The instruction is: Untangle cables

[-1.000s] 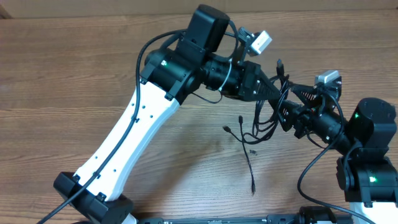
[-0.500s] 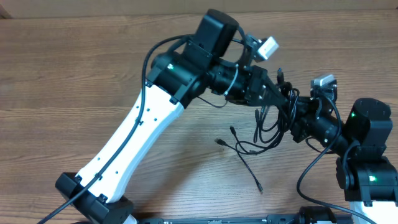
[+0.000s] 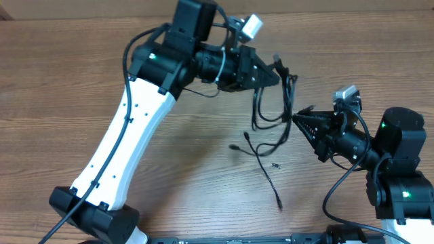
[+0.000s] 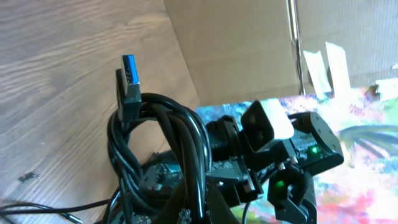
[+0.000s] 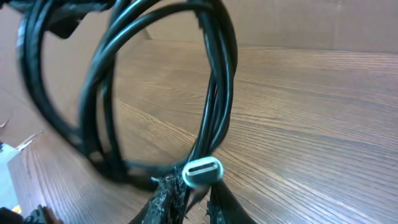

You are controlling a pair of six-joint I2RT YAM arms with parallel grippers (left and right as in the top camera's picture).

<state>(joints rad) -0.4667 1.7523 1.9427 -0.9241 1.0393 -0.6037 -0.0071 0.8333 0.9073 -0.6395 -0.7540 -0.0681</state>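
The left gripper (image 3: pixel 272 74) and right gripper (image 3: pixel 297 120) both clench the thin black looped cables (image 3: pixel 292 98); the bundle looks knotted, so most untangling is left.

Cables (image 5: pixel 221 93) blurred up close (right wrist) — loop tops cut off by edge.

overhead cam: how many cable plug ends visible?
5: USB-A plug by the left gripper; one at the right gripper; two beside each other below the cable bundle; one ending the long strand. Others may hide in the bundle.
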